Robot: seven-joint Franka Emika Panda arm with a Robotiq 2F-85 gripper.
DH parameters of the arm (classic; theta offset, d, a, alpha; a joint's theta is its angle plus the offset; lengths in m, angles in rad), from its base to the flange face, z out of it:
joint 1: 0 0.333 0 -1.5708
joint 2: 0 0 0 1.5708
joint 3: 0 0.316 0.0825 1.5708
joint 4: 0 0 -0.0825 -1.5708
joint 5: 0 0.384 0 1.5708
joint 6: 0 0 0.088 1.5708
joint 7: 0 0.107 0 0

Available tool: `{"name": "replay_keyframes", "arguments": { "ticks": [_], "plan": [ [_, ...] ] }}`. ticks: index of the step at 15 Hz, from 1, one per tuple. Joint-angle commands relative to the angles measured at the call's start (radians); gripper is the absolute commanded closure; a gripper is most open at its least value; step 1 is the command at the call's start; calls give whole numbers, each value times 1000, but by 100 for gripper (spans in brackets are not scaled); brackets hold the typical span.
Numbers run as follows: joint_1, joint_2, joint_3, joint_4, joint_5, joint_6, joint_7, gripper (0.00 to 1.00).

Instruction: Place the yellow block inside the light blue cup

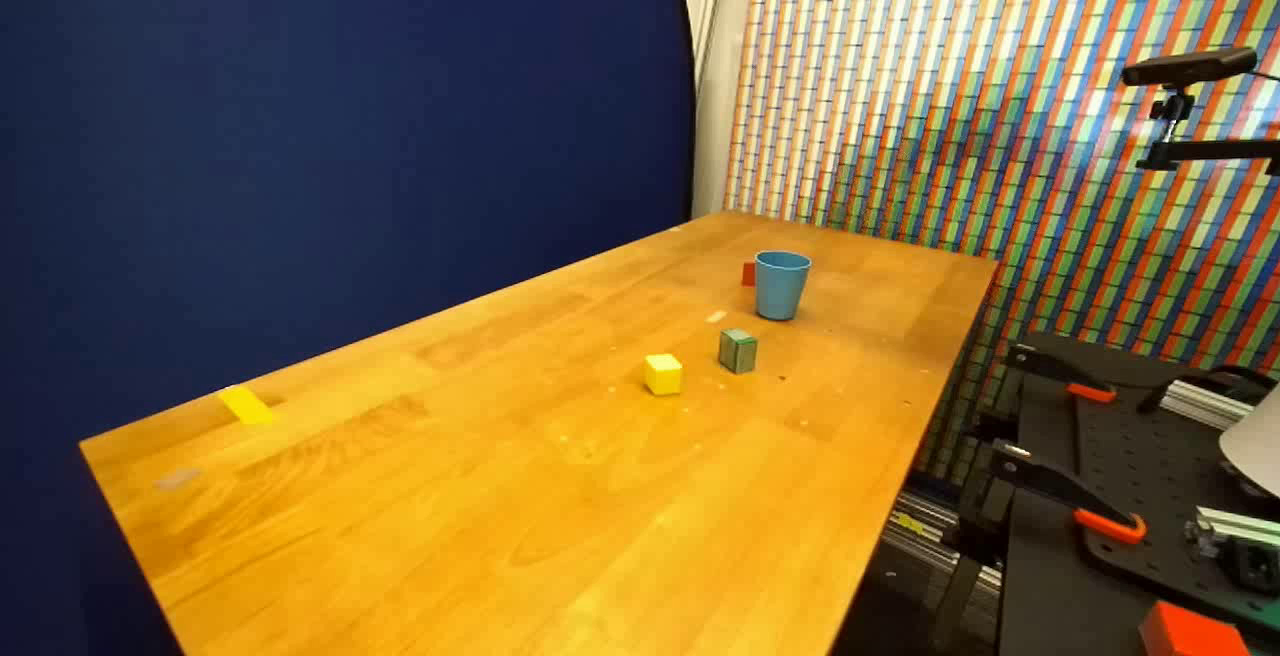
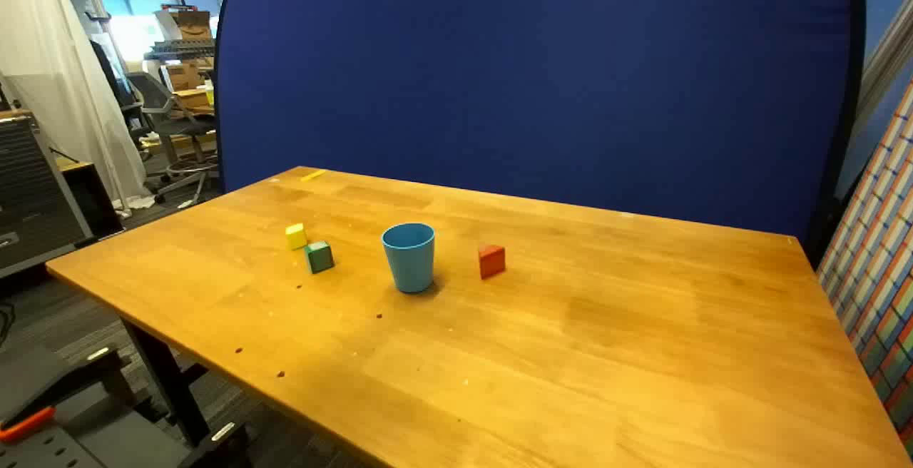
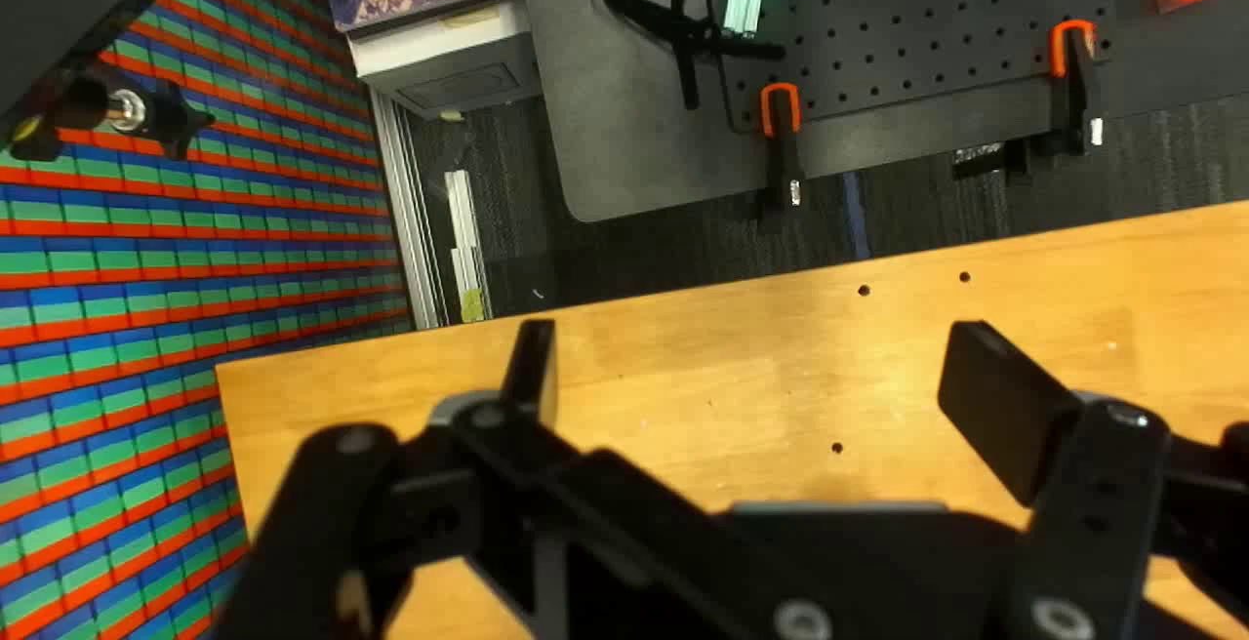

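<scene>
A yellow block point(image 1: 662, 375), probably light, stiff and best gripped by opposite side faces, sits on the desk point(image 1: 480, 526) near a green block point(image 1: 738, 352), outside the light blue cup point(image 1: 780, 288); the pincer point(image 3: 756, 386) stands wide apart, holding nothing.

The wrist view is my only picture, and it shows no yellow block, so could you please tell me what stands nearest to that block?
Observer: A dark green block stands nearest to the yellow block, with a gap between them in an exterior view.
Operator: Thank you; is its target container upright?
Observer: Yes, the light blue cup stands upright, mouth up, in both exterior views.
Operator: And does anything else stand close to the cup?
Observer: Yes, a red block stands to the right of the cup in an exterior view, apart from it.
</scene>
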Motion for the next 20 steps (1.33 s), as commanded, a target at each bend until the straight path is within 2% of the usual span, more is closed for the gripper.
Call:
{"name": "replay_keyframes", "arguments": {
  "ticks": [1,5,6,11,16,20],
  "plan": [
    [13,0,-10,5,-3,-3,4,0],
    [13,-2,-10,12,-3,-3,4,0],
    [12,4,-12,-7,8,37,27,0],
    [58,21,11,-228,209,235,88,0],
    [179,131,91,-412,433,428,37,0],
    [292,276,191,-470,573,554,13,0]
  ]
}}
